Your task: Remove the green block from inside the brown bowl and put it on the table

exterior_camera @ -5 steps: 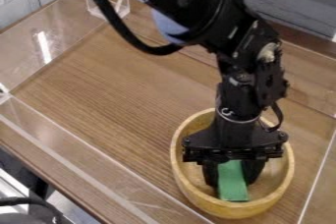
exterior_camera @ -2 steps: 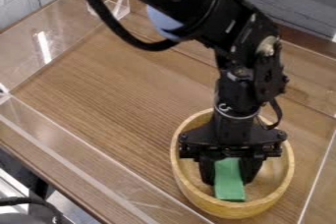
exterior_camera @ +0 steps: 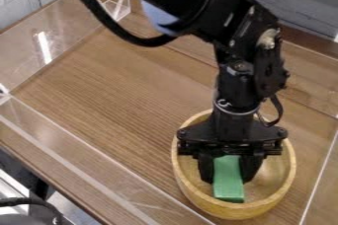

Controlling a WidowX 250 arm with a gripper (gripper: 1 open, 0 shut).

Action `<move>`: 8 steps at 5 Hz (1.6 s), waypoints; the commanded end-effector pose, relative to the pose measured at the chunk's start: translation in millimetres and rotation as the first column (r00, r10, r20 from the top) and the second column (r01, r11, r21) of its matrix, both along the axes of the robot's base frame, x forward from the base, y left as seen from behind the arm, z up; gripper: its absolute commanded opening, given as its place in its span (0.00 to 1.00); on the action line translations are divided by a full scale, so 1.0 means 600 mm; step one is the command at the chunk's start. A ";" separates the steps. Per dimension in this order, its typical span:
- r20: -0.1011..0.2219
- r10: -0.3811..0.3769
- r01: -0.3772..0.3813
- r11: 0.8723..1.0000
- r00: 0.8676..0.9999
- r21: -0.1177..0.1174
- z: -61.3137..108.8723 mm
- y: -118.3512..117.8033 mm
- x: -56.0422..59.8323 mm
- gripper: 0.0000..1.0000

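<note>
**Ana:** Gripper first, please. How does it stand?

**Tomas:** It points straight down into the brown bowl, and its two black fingers are closed on the upper end of the green block. They are as tight together as the block between them allows. One finger is on each side of the block.

**Ana:** And where is the block exactly?

**Tomas:** It is inside the bowl. It stands tilted, the top end between the fingers and the lower end toward the front wall of the bowl. If the lower end touches the bottom of the bowl, I cannot tell.

**Ana:** Where is the bowl?

**Tomas:** On the table, in the near right corner, close to the clear plastic wall that goes along the front edge.

**Ana:** What about the arm?

**Tomas:** The black arm comes from the upper left of the picture, bends, and goes down vertically over the bowl. It covers the back part of the rim.
</note>
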State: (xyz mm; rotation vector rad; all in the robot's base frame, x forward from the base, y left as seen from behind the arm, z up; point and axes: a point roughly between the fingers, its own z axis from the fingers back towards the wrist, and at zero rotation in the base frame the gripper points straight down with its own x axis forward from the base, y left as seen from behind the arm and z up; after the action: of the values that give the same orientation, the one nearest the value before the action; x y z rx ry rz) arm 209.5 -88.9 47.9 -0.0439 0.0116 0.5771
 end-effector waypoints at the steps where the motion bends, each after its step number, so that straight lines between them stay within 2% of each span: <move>1: 0.065 0.000 0.001 1.000 0.998 -0.023 0.028 -0.001 0.019 0.00; 8: 0.062 -0.045 0.047 0.998 0.997 -0.033 0.047 0.006 0.015 0.00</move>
State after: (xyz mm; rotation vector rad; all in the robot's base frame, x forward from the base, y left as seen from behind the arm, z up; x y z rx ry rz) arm 206.9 -83.8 61.5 -0.0548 0.0196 0.5205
